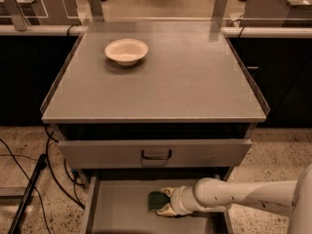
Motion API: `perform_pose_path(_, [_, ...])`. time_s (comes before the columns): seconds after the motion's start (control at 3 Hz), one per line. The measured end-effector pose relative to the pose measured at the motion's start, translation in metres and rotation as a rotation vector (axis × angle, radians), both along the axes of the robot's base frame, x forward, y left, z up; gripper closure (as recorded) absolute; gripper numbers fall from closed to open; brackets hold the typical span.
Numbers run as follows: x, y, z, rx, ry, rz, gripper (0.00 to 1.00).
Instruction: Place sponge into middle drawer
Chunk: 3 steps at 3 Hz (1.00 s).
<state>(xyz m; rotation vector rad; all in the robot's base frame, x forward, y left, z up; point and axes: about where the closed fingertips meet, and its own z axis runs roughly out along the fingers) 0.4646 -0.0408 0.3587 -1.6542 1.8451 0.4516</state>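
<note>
**Sponge released low inside the pulled-out middle drawer**

From my station I see the arm (243, 196) reaching in from the right edge of the view, low down and below the desk (185, 82). Its end effector (165, 202) sits inside the middle drawer (122, 208), which is pulled out towards the camera and shows its flat grey floor and thin left wall. The end effector is releasing the sponge (156, 201): one pale finger lies above it and one below, with the dark green face showing between them on the left. The sponge is over the drawer floor, roughly at the middle of the drawer's width. I cannot tell whether it touches the floor or hangs just above it.

Directly above, the drawer with the grey front panel (97, 152) and its dark loop handle (156, 155) stands slightly out from the cabinet. A white bowl (126, 51) rests upright on the desk, towards the far left. Dark cables (53, 174) trail over the speckled floor to the left of the cabinet.
</note>
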Motion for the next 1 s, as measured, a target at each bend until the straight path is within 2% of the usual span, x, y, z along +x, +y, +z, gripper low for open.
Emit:
perform_pose_path(0.33, [0.0000,0.0000,0.0000,0.000,0.000,0.000,0.03])
perform_pose_path(1.0, [0.0000,0.0001,0.0000,0.000,0.000,0.000,0.00])
